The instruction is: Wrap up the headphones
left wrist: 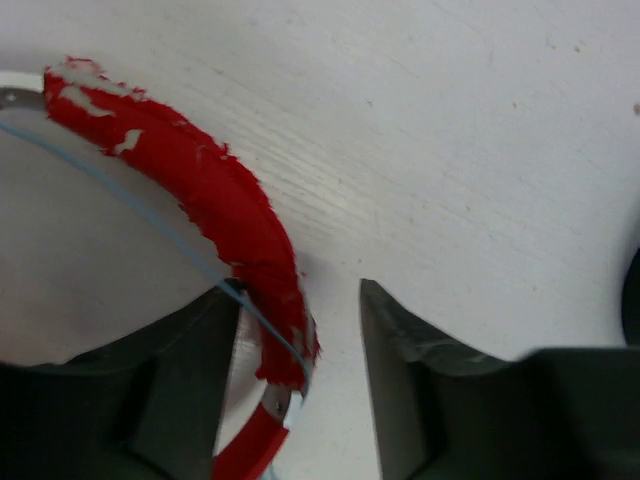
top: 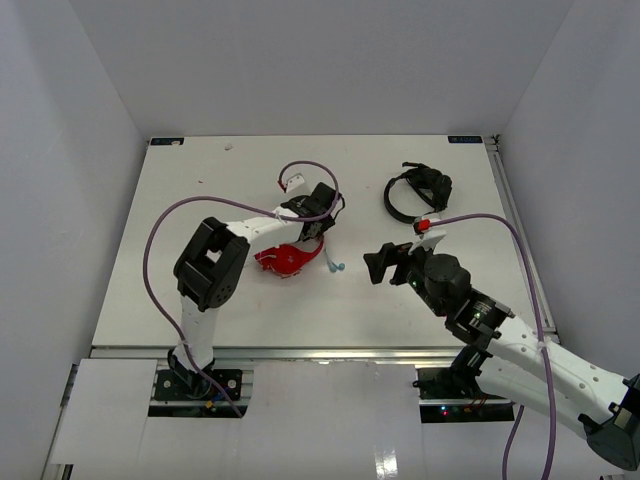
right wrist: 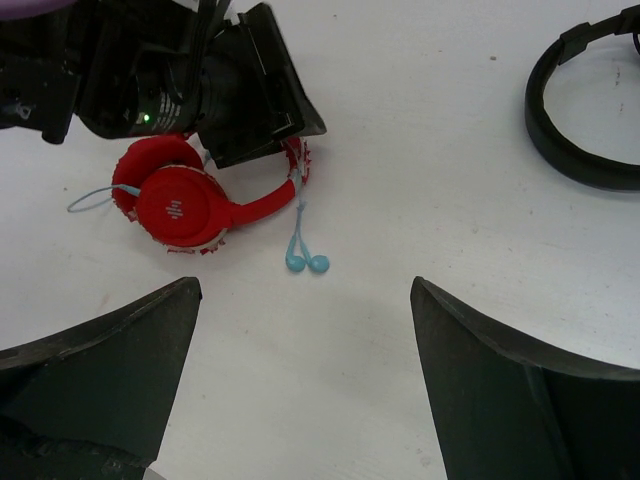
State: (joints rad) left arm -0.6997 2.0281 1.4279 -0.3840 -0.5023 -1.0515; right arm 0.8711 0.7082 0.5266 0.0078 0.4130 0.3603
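Observation:
The red headphones (top: 283,259) lie on the white table, left of centre. Their thin pale blue cable (right wrist: 299,215) ends in two blue earbuds (right wrist: 307,263) to the headphones' right. My left gripper (top: 316,234) is open and low over the headband. In the left wrist view the flaky red headband (left wrist: 225,200) runs between the fingers, close to the left finger (left wrist: 200,370), with the cable (left wrist: 150,205) across it; my left gripper (left wrist: 300,290) does not clamp it. My right gripper (top: 381,265) is open and empty, right of the earbuds. The right wrist view shows the headphones (right wrist: 178,205) ahead of my right gripper (right wrist: 305,285).
Black headphones (top: 432,186) lie at the back right, also in the right wrist view (right wrist: 580,160). Purple arm cables loop over the table (top: 200,180). White walls close in the back and both sides.

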